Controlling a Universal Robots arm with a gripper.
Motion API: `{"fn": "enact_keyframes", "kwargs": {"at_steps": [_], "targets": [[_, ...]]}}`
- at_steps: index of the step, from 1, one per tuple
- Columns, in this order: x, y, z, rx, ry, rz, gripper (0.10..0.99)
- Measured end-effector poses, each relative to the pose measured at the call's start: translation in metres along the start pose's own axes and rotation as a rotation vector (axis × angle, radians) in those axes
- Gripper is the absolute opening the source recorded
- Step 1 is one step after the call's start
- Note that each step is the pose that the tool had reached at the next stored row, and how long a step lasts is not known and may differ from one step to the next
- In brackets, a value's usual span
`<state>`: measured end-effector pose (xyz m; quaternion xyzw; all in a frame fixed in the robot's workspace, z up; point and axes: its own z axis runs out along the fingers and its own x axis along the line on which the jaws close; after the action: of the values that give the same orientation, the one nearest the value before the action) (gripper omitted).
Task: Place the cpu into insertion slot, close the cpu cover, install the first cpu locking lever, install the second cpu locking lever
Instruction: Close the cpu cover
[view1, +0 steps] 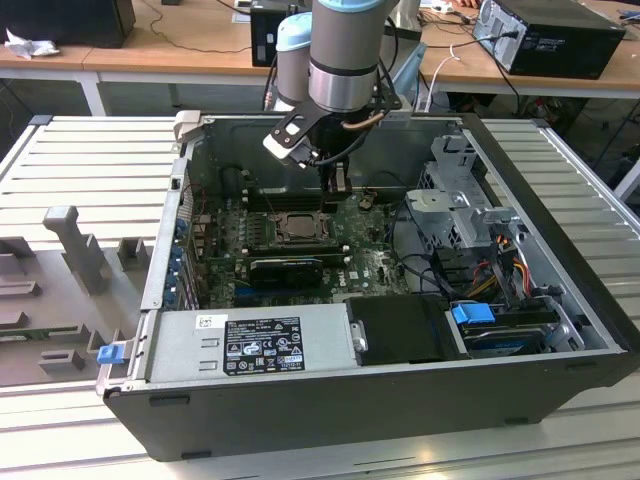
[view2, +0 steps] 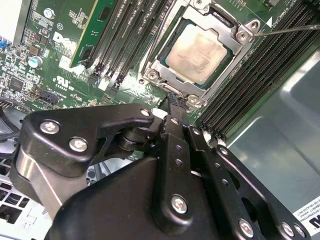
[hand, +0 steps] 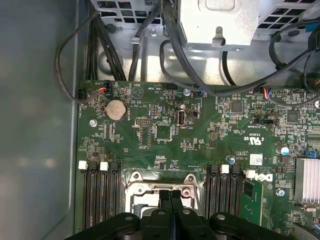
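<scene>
First wrist view: jaws pressed together with nothing between them, both fingertips (hand: 164, 199) side by side over the metal rim of the insertion slot (hand: 135, 189). Black memory slots (hand: 97, 195) flank the socket on both sides. Green motherboard (hand: 165, 135) carries a coin cell (hand: 116, 108) near its far edge, and black cables (hand: 172, 55) loop over the case metal past it. Second wrist view: cpu (view2: 197, 52) is seated in the socket, silver top up. The cpu cover (view2: 160, 66) lies flat around it and the chip shows through the window. The closed jaws hang at one corner of the socket, tips just beside the cover's edge and clear of the chip itself; can't tell whether they touch the frame. One thin metal rod (view2: 287, 30) runs from a corner of the cover out across the neighbouring memory slots, standing out from the socket. Exterior view: arm (view1: 345, 60) reaches down into the open computer case (view1: 400, 390), which lies on its side on a ribbed grey surface (view1: 90, 160). Jaws sit low over the board, just toward the exterior view's right of the cpu and a little further back. Black graphics card (view1: 285, 268) lies on the near side of the socket, and a labelled power supply (view1: 250, 342) sits against the case's front wall.
</scene>
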<state>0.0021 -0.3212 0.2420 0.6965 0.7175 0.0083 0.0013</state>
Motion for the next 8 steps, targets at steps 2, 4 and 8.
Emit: {"fn": "enact_keyframes", "kwargs": {"at_steps": [2, 4, 8], "targets": [[0.0, -0.0009, 0.0, 0.0, 0.0, 0.0, 0.106], [0.0001, -0.0019, 0.0, 0.0, 0.0, 0.0, 0.106], [0.0001, -0.0039, -0.0001, 0.0, 0.0, 0.0, 0.106]]}}
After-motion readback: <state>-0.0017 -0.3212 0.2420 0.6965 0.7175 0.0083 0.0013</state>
